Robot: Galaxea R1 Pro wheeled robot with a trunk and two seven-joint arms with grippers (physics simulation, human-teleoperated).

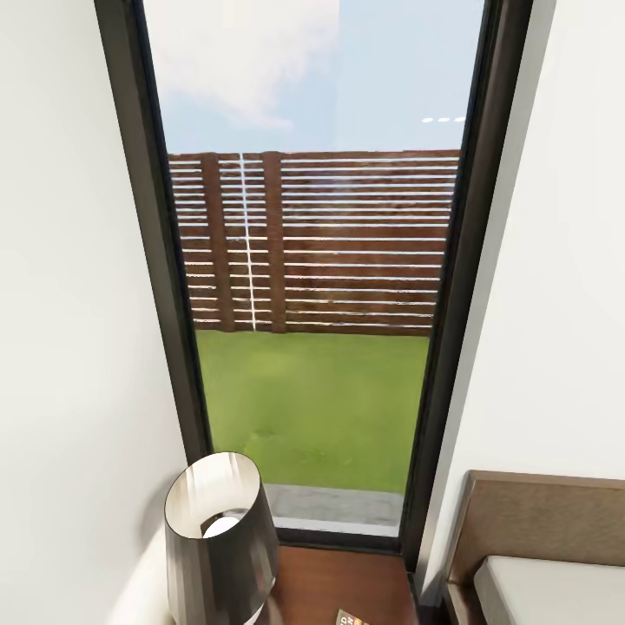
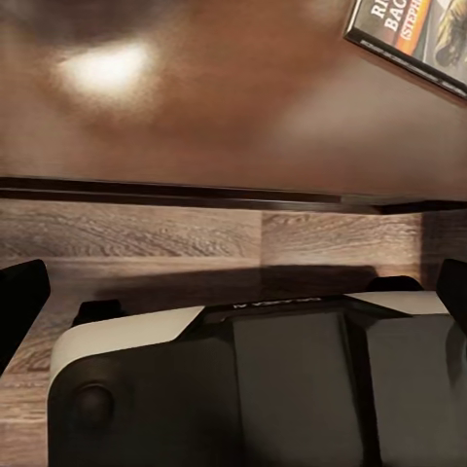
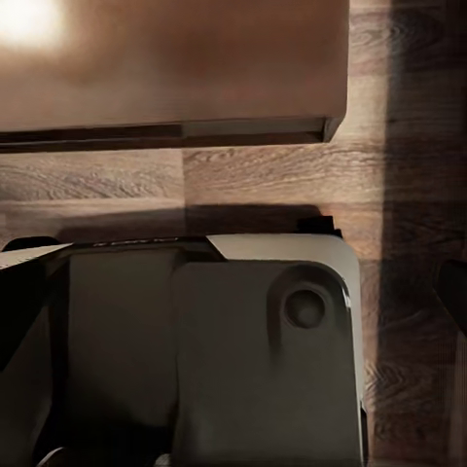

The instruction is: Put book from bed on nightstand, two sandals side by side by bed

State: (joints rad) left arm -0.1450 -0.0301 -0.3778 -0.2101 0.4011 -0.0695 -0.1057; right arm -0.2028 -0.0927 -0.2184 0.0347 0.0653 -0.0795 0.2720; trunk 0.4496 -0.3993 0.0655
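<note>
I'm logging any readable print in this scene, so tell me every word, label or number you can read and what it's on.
"RI..." over "BAC...": white title lettering on the book lying on the nightstand, cut off by the frame edge.
"STEPH...": smaller line beneath on the same cover, also cut off.
Book corner in the head view: lettering too small to read.

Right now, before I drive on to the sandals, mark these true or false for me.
1. The book lies on the nightstand. True.
2. A lamp stands on the nightstand. True.
3. The left gripper holds the book. False: the book lies flat on the wood, apart from the fingers.
4. The window looks onto a street. False: it shows grass and a slatted wooden fence.
5. The bed is left of the nightstand in the head view. False: it is at the right.
</note>
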